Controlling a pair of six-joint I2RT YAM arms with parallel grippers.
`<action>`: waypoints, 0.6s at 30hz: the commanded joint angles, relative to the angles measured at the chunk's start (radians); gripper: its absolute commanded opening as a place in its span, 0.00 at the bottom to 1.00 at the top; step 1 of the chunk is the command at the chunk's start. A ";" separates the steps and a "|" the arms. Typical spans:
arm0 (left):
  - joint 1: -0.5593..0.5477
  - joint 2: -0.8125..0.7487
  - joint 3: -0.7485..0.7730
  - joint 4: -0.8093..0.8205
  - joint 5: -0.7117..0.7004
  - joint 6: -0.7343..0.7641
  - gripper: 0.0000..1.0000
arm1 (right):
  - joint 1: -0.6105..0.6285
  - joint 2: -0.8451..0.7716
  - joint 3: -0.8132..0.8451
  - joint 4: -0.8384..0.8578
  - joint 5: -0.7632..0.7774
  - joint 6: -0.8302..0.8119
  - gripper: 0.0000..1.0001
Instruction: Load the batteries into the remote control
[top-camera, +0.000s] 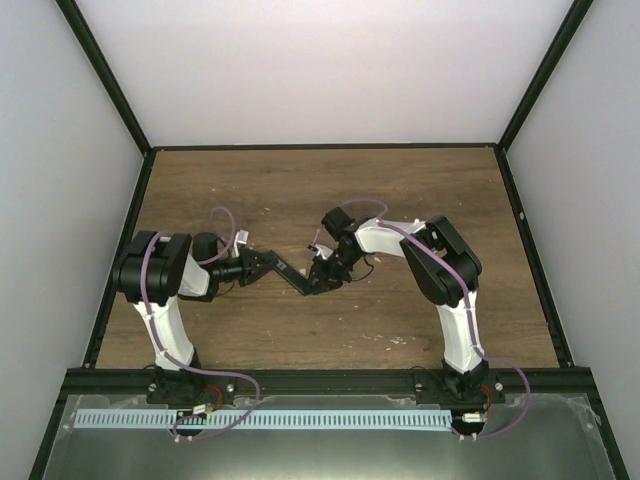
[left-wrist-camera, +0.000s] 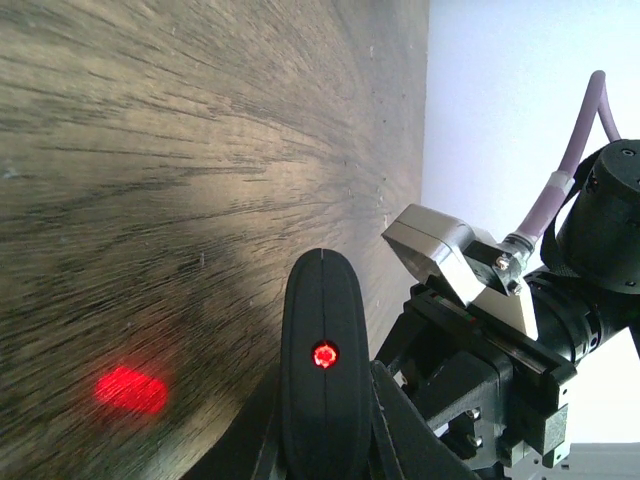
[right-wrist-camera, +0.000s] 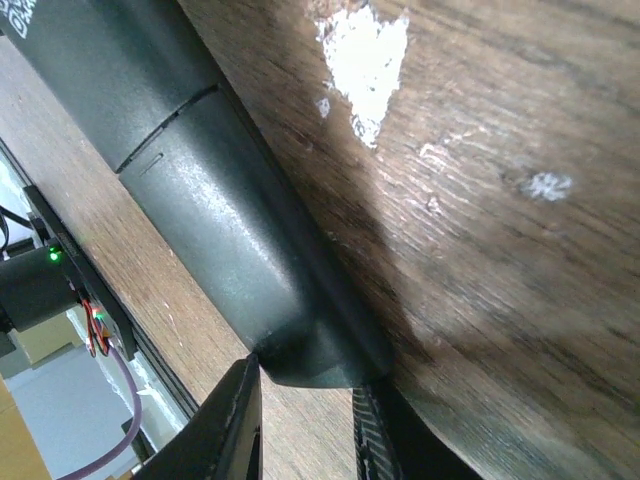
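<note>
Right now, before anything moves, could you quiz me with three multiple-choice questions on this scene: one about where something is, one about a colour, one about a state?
1. Where is the remote control?
A. Lying flat at the table's far edge.
B. Between the left gripper and the right gripper, over the middle of the table.
C. Lying flat at the table's near edge.

2. What colour is the small light on the remote control?
A. Green.
B. Blue.
C. Red.

3. How is the left gripper?
A. Open and empty.
B. Shut on the remote control.
C. Shut on nothing.

Answers: 1 B, the top view shows the black bar bridging the two grippers mid-table. 2 C, the left wrist view shows a red dot on its end. 3 B, its fingers clamp the bar on both sides.
</note>
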 joint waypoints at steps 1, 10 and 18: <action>-0.061 0.031 -0.022 -0.054 0.088 0.029 0.00 | 0.000 0.083 0.041 0.277 0.238 -0.031 0.20; -0.064 0.030 -0.020 -0.056 0.091 0.029 0.00 | 0.000 0.099 0.062 0.281 0.237 -0.034 0.22; -0.063 0.022 -0.016 -0.059 0.089 0.028 0.00 | 0.000 -0.025 -0.081 0.312 0.263 -0.048 0.28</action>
